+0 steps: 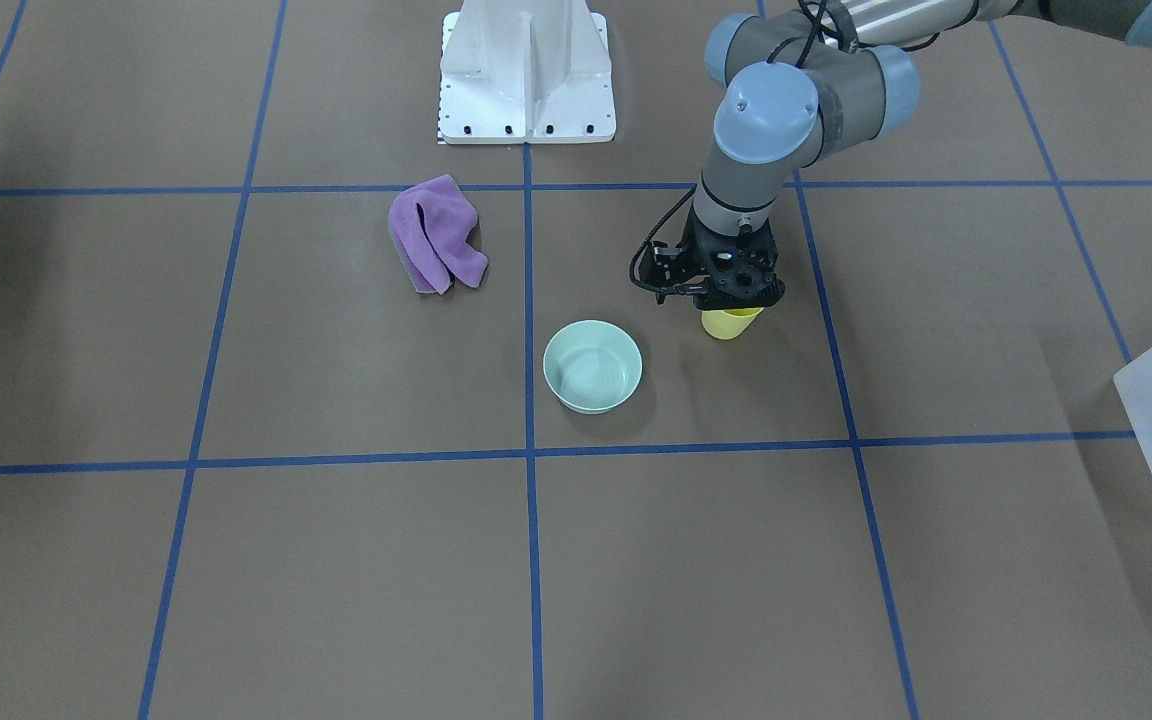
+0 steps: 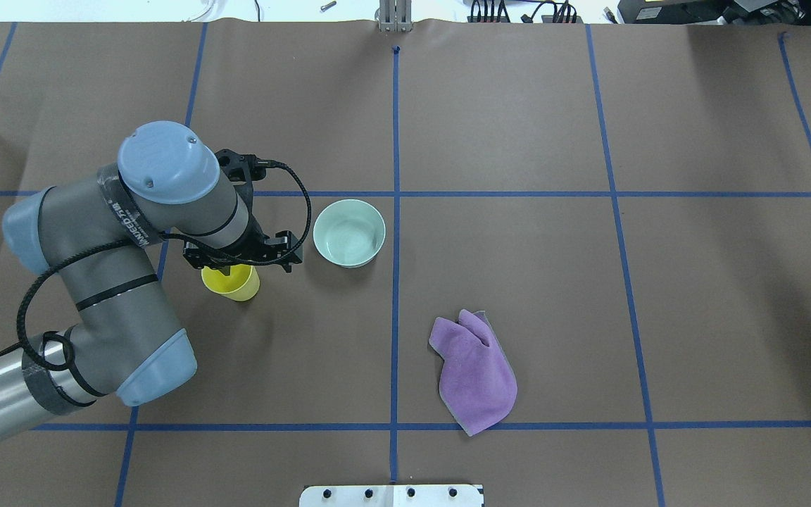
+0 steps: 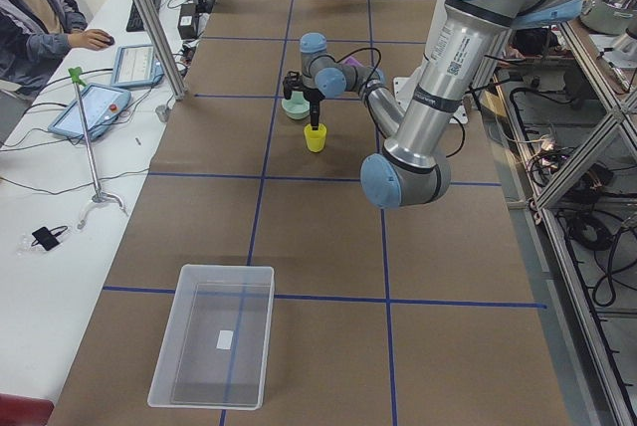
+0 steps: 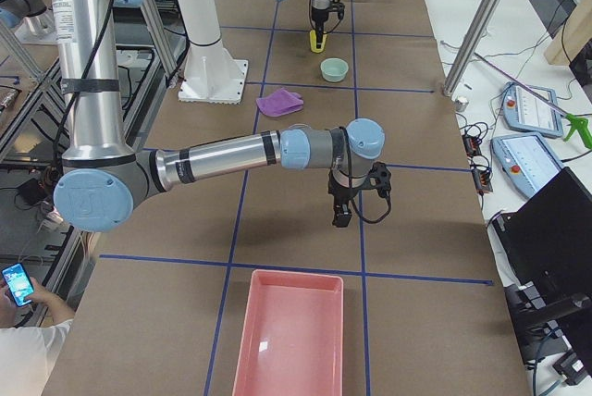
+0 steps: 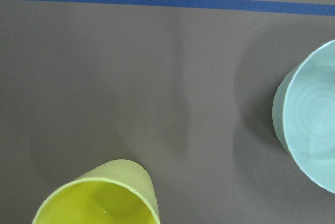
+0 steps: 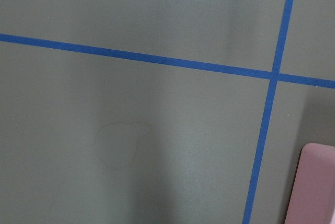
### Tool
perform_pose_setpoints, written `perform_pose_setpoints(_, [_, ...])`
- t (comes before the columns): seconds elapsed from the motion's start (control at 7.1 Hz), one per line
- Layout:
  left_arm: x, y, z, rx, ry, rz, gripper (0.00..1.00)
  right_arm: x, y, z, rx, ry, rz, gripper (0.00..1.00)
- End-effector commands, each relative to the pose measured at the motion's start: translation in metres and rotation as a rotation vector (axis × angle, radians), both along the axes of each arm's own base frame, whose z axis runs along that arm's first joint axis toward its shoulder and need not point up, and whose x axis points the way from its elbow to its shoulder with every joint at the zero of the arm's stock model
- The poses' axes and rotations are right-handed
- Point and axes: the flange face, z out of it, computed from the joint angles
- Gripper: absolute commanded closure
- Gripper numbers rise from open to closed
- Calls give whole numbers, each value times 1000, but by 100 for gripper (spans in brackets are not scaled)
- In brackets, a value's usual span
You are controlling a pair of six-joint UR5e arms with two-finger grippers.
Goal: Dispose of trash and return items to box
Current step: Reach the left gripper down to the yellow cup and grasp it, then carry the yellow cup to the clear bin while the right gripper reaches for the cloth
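The yellow cup (image 1: 732, 324) stands upright on the table, next to the mint-green bowl (image 1: 592, 366). My left gripper (image 1: 733, 298) is directly over the cup and reaches down to its rim; its fingers are hidden, so I cannot tell if it is open or shut. The left wrist view shows the cup (image 5: 99, 195) at the bottom left and the bowl (image 5: 311, 122) at the right. The frosted box (image 3: 211, 336) stands empty far off at the table's left end. My right gripper (image 4: 342, 216) points down near the table; I cannot tell whether it is open or shut.
A crumpled purple cloth (image 2: 474, 372) lies near the table's middle, on the robot's side of the bowl. A pink tray (image 4: 287, 340) stands at the table's right end, near my right gripper. The white robot base (image 1: 526, 75) is at the table's edge.
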Motion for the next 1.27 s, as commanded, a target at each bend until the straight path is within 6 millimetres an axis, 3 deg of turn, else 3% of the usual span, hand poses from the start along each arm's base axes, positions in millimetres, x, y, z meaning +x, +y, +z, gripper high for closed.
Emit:
perform_pose_setpoints(0.0, [10, 5, 4, -3, -12, 0, 68, -4, 0, 0, 1, -2, -9, 0])
perform_pose_setpoints(0.14, [9, 6, 1, -1, -7, 9, 100, -6, -2, -3, 3, -2, -9, 0])
perform_pose_setpoints(0.28, [6, 1, -7, 4, 0, 2, 100, -16, -5, -8, -15, 2, 1, 0])
perform_pose_setpoints(0.42, [-12, -17, -17, -14, 28, -18, 100, -41, -9, -25, -22, -1, 44, 0])
perform_pose_setpoints(0.7, [-92, -66, -24, -57, 115, -32, 100, -121, -3, -57, -44, -49, 142, 0])
perform_pose_setpoints(0.99, [-170, -92, 4, 5, 120, 14, 100, -217, 29, -98, -45, -96, 218, 0])
perform_pose_setpoints(1.13, [-216, -110, 29, 42, 98, 39, 100, -270, 50, -142, -56, -110, 245, 0])
